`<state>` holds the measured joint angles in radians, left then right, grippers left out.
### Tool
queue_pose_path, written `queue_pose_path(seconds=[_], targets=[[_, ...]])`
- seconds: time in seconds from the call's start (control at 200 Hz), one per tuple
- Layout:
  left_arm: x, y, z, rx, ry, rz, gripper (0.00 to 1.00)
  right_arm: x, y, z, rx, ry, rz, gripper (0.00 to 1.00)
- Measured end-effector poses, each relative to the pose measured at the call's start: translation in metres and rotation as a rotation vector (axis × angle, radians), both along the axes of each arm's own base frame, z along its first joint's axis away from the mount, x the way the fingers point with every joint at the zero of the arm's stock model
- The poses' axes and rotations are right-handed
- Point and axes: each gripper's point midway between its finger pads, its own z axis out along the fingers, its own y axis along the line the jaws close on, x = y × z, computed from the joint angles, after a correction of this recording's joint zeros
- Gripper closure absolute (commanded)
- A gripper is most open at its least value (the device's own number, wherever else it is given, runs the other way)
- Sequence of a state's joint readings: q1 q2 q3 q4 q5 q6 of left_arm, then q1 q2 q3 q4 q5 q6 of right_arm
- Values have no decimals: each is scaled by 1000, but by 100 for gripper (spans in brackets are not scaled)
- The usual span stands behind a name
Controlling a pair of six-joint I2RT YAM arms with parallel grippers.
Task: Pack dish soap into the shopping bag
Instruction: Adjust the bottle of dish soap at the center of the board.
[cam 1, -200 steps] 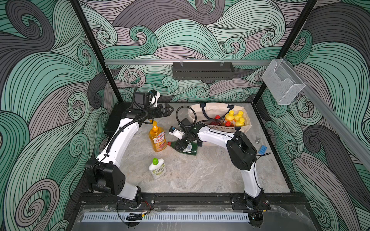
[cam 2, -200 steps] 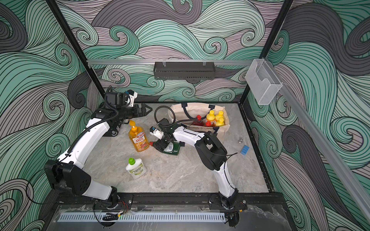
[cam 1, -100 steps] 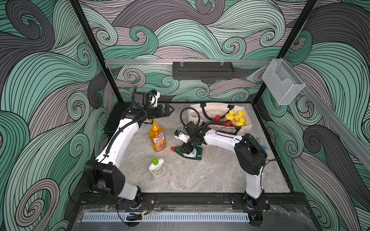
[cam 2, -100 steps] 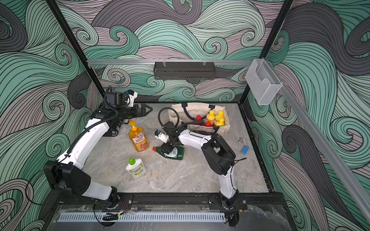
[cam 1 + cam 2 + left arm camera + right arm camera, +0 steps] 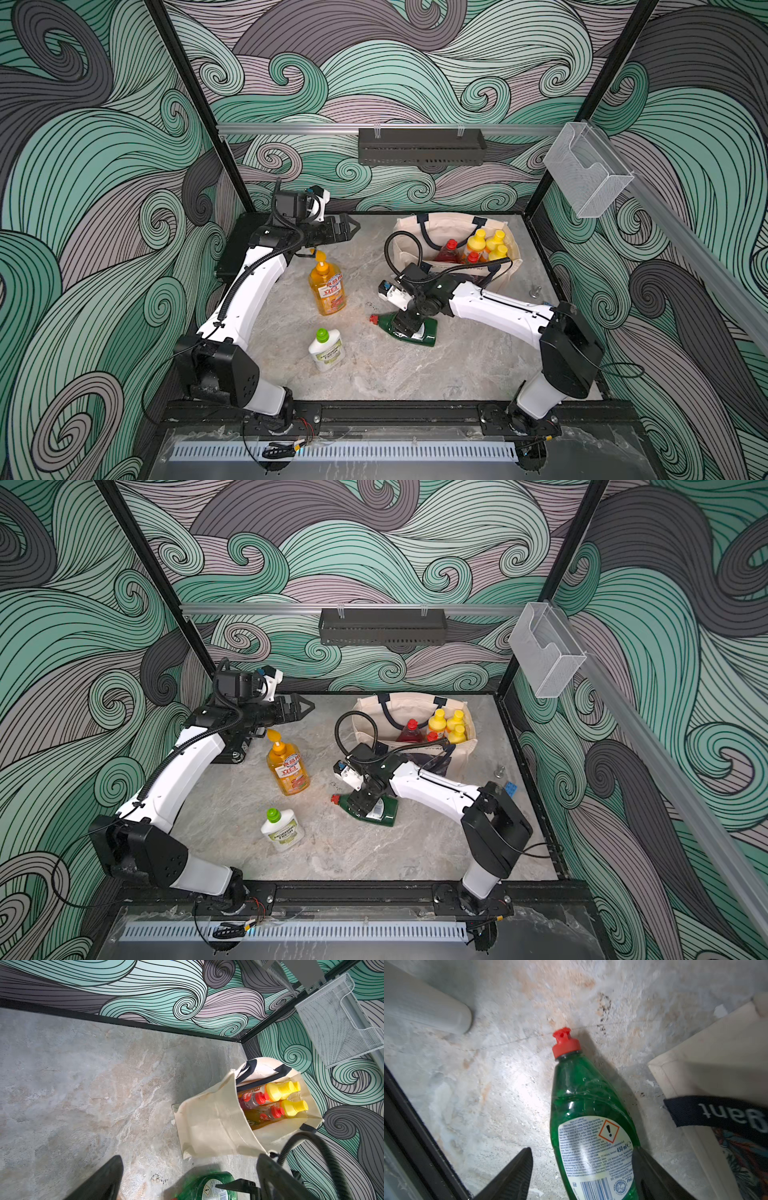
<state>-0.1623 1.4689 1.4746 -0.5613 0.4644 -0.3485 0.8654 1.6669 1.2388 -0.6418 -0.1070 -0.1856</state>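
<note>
Right wrist view: a green bottle (image 5: 591,1115) lies on the table (image 5: 498,1095), straddled by the open, unclamped right gripper (image 5: 582,1149). Five bottles (image 5: 478,247) stand in the bag (image 5: 451,221); an orange pump bottle (image 5: 327,289) and a white bottle (image 5: 326,351) wait outside. The left gripper (image 5: 349,227) hangs wide open, empty.

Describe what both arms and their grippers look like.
The left arm and right arm match: glossy white shell links between boxy black joint housings. A black corrugated cable runs along each. The left gripper and right gripper are matte black with pointed, wedge-shaped fingers; a small white camera mount sits at each wrist. No markings are legible.
</note>
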Motion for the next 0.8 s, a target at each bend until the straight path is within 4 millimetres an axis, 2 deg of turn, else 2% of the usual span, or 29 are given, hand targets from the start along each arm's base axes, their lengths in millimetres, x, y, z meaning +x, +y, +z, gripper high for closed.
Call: queue_pose_path(seconds=[0.06, 0.13, 0.195, 0.27, 0.355, 0.435, 0.64, 0.801], targets=[[0, 5, 2, 1, -5, 10, 1, 5, 15, 12, 15, -21, 28, 22], [1, 10, 4, 4, -11, 23, 1, 11, 33, 15, 14, -32, 64, 24], [1, 16, 6, 6, -15, 35, 1, 14, 49, 7, -2, -28, 97, 26], [-1, 23, 11, 5, -24, 53, 1, 13, 59, -13, -43, -2, 130, 30], [-3, 32, 18, 2, -43, 73, 1, 6, 59, -37, -97, 41, 156, 32], [-3, 39, 24, -2, -55, 91, 1, 2, 57, -51, -134, 61, 171, 32], [-3, 47, 27, -23, -55, 104, 1, 7, 56, -51, -149, 37, 164, 30], [-3, 46, 28, -32, -59, 97, 1, 13, 56, -52, -158, 11, 156, 30]])
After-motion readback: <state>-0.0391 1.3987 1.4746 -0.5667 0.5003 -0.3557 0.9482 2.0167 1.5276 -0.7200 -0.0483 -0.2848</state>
